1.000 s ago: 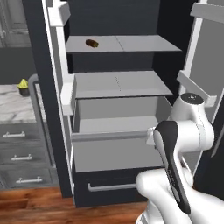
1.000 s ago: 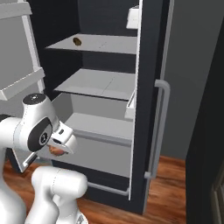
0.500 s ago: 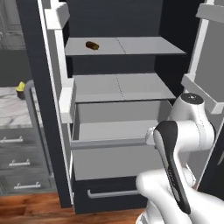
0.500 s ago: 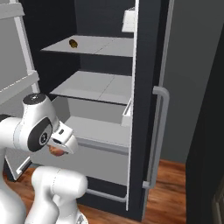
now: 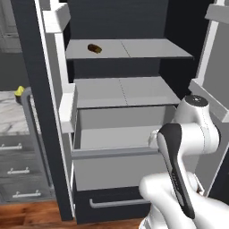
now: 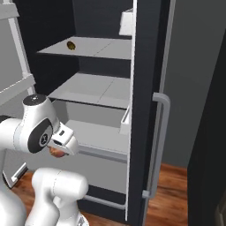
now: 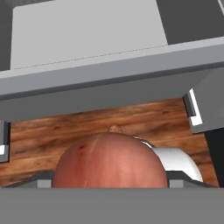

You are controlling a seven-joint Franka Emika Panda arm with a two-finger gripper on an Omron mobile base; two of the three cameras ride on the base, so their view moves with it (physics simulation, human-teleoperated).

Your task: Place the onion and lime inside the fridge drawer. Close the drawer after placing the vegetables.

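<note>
The gripper (image 6: 56,150) clamps the smooth, round reddish onion (image 7: 109,159) just short of the near front edge of the pulled-out light grey fridge drawer (image 5: 117,154), whose flat box interior lies open beyond.

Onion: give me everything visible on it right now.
The onion is a smooth, round, reddish-orange ball with faint darker streaks and a small nub on top. In the hand view it sits close to the camera, at the gripper, over wood floor and in front of the open fridge drawer. The right base view shows a sliver of it under the hand.
</note>
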